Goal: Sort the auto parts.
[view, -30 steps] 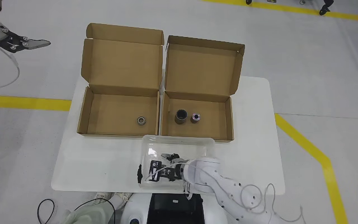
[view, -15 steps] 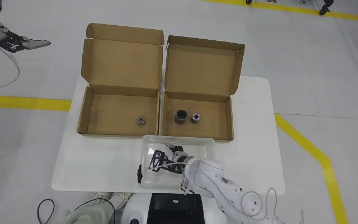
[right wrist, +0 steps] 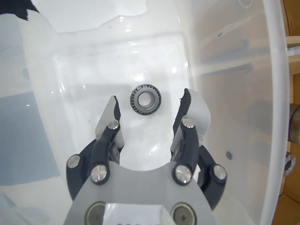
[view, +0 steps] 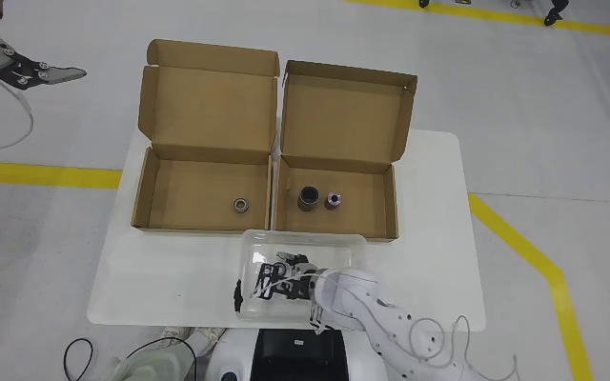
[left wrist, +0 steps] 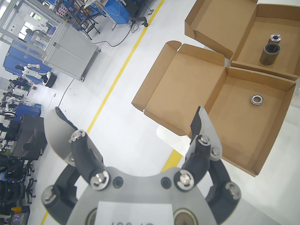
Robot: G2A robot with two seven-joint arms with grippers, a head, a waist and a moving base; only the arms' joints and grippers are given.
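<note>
Bearing ring (view: 241,203) lies in the left cardboard box (view: 191,195) in the top view, dark sleeve (view: 308,198) and small bushing (view: 333,199) in the right box (view: 367,205); right gripper (view: 274,282) sits inside the clear bin (view: 305,235). Left wrist view: left gripper (left wrist: 127,114) spread wide, empty; label (left wrist: 133,214) print cut off. Right wrist view: second bearing (right wrist: 145,99) flat on bin floor between parted fingers (right wrist: 186,101), untouched.

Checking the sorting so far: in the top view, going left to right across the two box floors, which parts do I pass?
Bearing ring in the left box → dark sleeve → small silvery bushing, the last two both in the right box.
</note>
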